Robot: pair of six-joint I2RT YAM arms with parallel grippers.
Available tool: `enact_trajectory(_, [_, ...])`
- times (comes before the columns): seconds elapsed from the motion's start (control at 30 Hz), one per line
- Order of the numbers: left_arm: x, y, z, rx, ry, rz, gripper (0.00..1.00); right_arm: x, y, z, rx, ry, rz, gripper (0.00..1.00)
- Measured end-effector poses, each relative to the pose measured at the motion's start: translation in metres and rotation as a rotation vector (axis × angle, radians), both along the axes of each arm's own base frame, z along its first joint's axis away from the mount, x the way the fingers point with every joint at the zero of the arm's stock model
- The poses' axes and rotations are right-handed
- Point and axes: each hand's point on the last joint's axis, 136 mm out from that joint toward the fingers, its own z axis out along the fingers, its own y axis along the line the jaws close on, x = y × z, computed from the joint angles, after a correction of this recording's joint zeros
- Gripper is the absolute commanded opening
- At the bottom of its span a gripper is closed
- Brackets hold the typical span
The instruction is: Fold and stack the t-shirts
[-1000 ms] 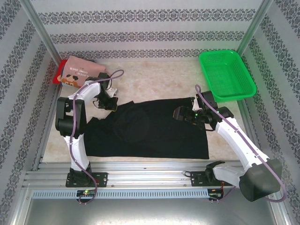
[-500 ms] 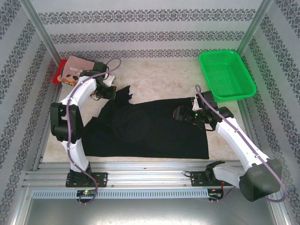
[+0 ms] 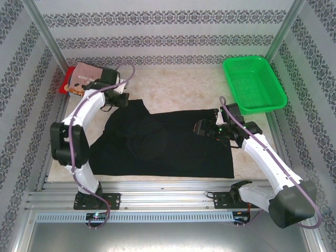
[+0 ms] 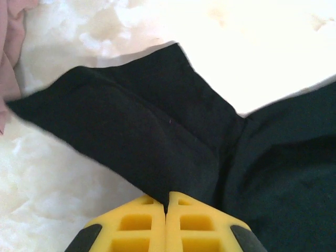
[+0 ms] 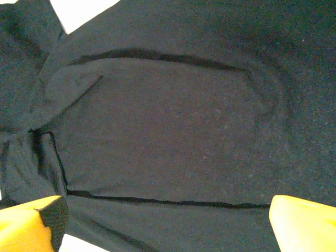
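Two left fingers (image 4: 137, 223) pinch the black t-shirt (image 4: 157, 142); right fingers (image 5: 302, 223) gape.

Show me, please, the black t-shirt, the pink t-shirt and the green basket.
black t-shirt (image 3: 163, 144): top external view, middle of body
pink t-shirt (image 3: 80, 73): top external view, folded top face
green basket (image 3: 254, 84): top external view, mesh floor

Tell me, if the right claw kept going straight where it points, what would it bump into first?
Most likely the black shirt: the right gripper, fingers spread open, points down at it with nothing between. How near it is, I cannot tell.
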Motion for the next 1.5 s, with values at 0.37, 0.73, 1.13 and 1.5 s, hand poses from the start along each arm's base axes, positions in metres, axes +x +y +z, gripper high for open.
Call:
enact_trajectory(0.37, [-0.095, -0.092, -0.033, -0.053, 0.002, -0.279, 0.06, 0.008, -0.001, -0.002, 0.015, -0.016, -0.023, 0.98])
enact_trajectory(0.73, [-0.169, -0.119, -0.09, -0.14, 0.224, -0.283, 0.68, 0.012, -0.004, -0.004, 0.016, -0.014, -0.04, 0.98])
enact_trajectory(1.13, [-0.129, -0.028, -0.02, -0.533, 0.085, 0.384, 0.82, 0.013, -0.008, -0.003, 0.026, -0.013, -0.051, 0.98])
enact_trajectory(1.5, [-0.128, -0.005, -0.077, -0.695, 0.357, 0.767, 0.74, 0.012, -0.005, -0.002, 0.038, -0.01, -0.041, 0.98])
